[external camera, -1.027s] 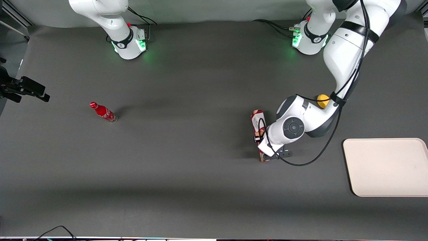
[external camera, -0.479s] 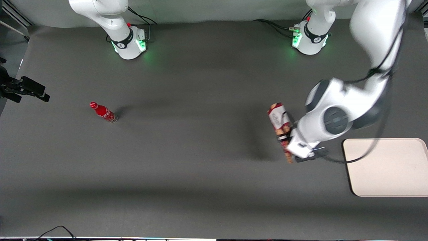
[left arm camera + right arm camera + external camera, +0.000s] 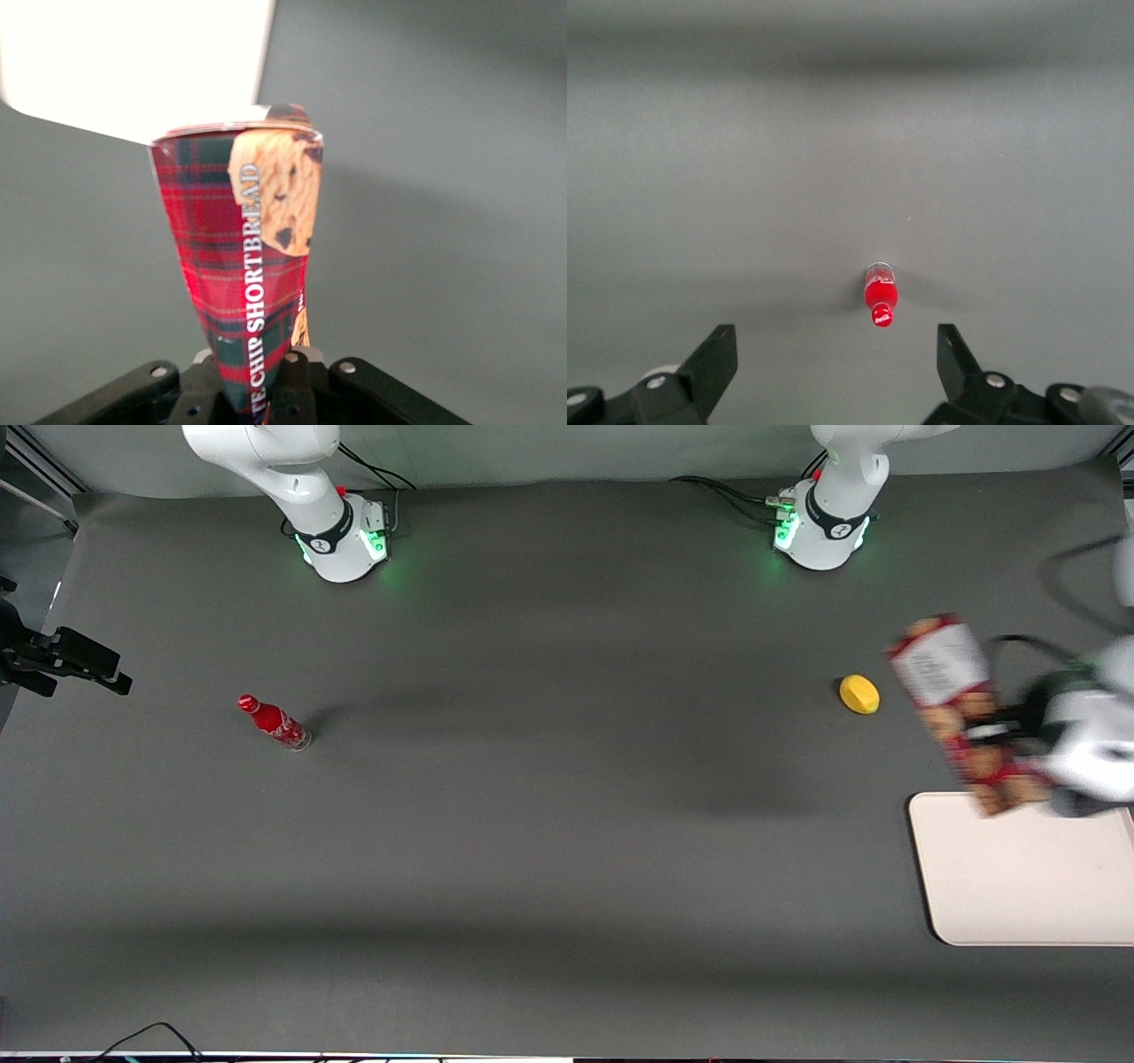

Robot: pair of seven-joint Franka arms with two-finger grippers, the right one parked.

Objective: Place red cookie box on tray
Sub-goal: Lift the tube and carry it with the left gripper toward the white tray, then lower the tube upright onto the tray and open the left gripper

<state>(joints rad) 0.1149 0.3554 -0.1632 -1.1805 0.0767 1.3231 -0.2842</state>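
The red cookie box [image 3: 961,713] hangs in the air, lifted off the table and tilted, its white-label end farther from the front camera. Its nearer end overlaps the edge of the cream tray [image 3: 1028,886] at the working arm's end of the table. My gripper [image 3: 1005,731] is shut on the box's middle. In the left wrist view the tartan box [image 3: 248,266] with a cookie print stands clamped between the black fingers [image 3: 199,390] of my gripper [image 3: 257,390], and the tray [image 3: 133,62] shows past its end.
A yellow lemon-like object [image 3: 859,693] lies on the grey table beside the lifted box. A small red bottle [image 3: 273,722] lies toward the parked arm's end, also seen as the bottle [image 3: 881,297] in the right wrist view.
My gripper has carried the box up off the table and sideways toward the tray, uncovering the yellow object. The box's nearer end now reaches the tray's edge.
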